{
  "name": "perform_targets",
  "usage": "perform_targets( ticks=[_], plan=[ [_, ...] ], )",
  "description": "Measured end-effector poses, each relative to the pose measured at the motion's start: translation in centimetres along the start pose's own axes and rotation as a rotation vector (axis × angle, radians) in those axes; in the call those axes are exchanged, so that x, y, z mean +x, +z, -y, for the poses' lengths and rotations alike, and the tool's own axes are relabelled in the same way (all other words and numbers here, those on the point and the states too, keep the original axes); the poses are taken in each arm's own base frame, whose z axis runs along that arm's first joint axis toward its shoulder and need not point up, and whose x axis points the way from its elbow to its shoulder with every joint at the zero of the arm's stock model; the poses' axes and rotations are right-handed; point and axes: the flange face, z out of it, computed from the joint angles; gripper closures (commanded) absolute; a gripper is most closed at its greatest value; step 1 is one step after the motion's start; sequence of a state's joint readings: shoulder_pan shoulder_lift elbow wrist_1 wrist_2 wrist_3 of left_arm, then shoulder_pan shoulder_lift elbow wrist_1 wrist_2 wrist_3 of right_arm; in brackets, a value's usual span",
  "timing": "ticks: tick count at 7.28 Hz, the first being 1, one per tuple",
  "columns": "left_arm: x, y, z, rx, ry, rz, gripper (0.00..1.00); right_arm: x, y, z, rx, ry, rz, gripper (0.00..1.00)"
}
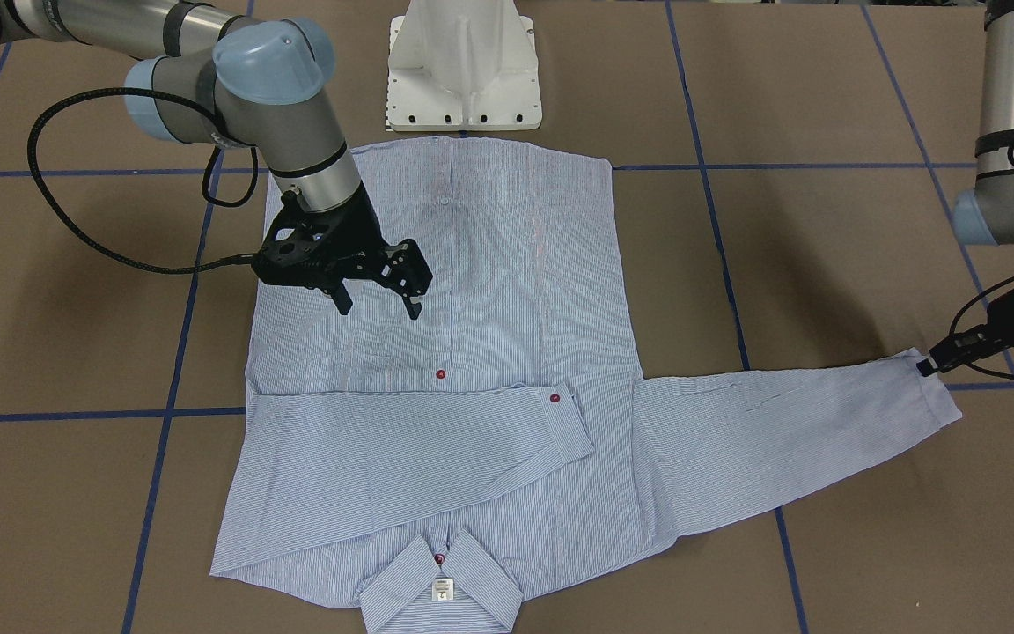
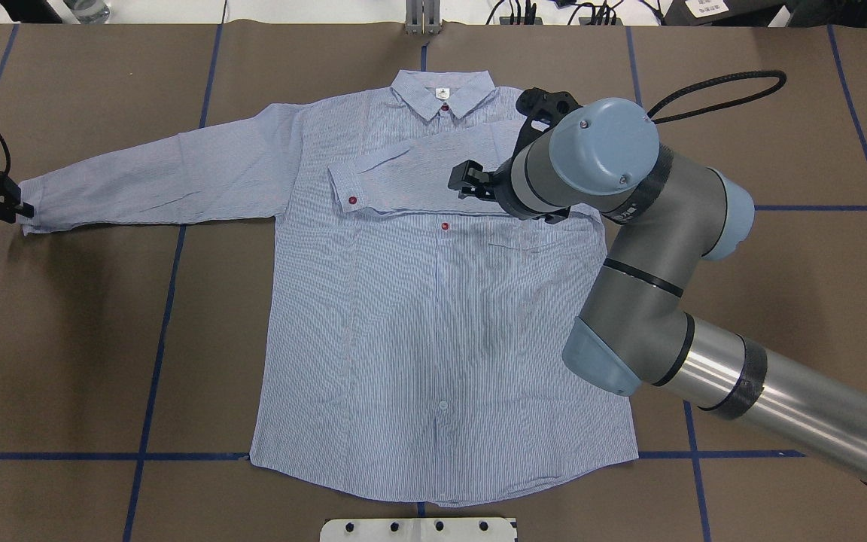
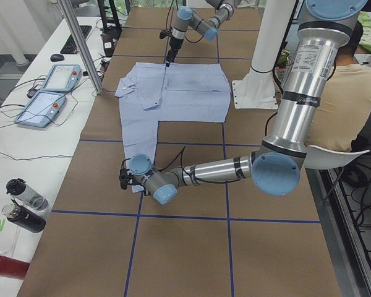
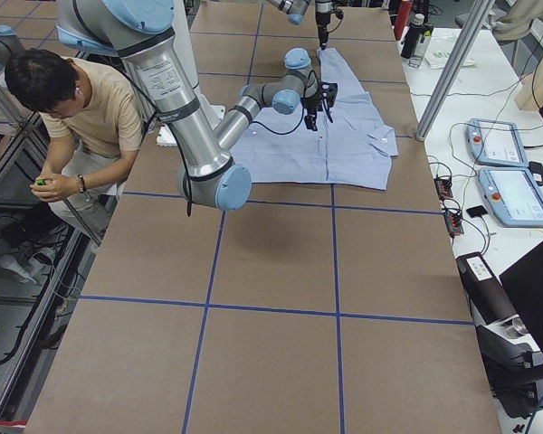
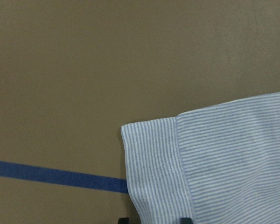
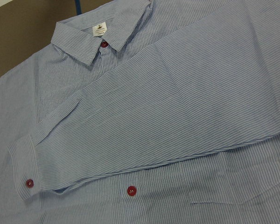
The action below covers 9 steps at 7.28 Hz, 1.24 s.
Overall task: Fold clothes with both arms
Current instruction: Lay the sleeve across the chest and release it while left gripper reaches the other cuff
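Bright, even overhead light washes the table (image 2: 65, 339); soft shadows pool beneath the right arm (image 2: 629, 301) across the shirt (image 2: 373, 339), and the arm's metal tube glints.

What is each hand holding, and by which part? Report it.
Right hand: nothing, open over the shirt. Left hand: at the outstretched sleeve's cuff; whether it grips cannot be told.

Hovers with right gripper (image 1: 380, 308) spread wide, wrist tilted down. Reaches far out with left gripper (image 1: 923, 367), low, pinched narrow.
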<state>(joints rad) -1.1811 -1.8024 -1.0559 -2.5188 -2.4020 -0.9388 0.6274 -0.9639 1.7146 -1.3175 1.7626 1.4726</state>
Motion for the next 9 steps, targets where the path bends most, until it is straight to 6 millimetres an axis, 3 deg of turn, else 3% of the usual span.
perform_targets(
  ticks=[6,7,8,9],
  plan=[
    [-0.01,0.06,-0.04,-0.001,0.001,0.000,0.69,-0.24,-0.55,0.27,0.004,0.000,0.013,0.01],
    [-0.05,0.08,-0.07,-0.002,0.001,0.001,0.75,-0.25,-0.62,0.31,0.005,0.001,0.014,0.01],
    [-0.10,0.10,-0.09,-0.002,0.000,0.001,1.00,-0.26,-0.68,0.34,0.005,0.001,0.015,0.01],
    [-0.12,0.12,-0.10,-0.003,-0.001,0.002,1.00,-0.25,-0.69,0.34,0.005,0.001,0.015,0.01]
  ],
)
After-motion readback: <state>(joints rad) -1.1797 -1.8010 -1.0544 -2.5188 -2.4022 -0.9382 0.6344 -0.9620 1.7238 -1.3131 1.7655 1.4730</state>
